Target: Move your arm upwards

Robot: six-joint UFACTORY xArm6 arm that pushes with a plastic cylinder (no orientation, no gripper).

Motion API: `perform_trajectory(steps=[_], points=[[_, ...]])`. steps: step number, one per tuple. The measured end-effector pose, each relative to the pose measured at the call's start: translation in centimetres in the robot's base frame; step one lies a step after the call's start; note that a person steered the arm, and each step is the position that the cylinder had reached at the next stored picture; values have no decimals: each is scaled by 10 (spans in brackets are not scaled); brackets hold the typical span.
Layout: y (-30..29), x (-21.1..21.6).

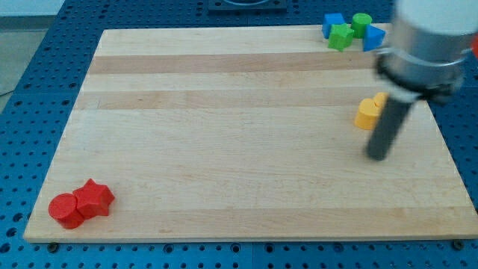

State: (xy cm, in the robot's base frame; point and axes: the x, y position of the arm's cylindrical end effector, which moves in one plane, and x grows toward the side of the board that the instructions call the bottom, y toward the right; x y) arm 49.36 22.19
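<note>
Wood board (224,149), tip (377,155) nr yellow block (367,113)

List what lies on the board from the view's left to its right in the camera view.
red cylinder → red star-shaped block → blue block → green star-shaped block → yellow block → my tip

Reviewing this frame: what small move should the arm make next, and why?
Probably a short slide toward the view's top. My tip sits just below and right of the yellow block, which part of the rod overlaps. Going straight up should run into that block; the blue and green blocks cluster farther off at the wooden board's top edge.
</note>
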Motion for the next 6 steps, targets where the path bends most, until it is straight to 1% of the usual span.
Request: perform_trajectory(steps=[1, 2, 3, 4, 5, 6], points=[[116, -46], [123, -54], [123, -109], [115, -218], [113, -299], [113, -302]])
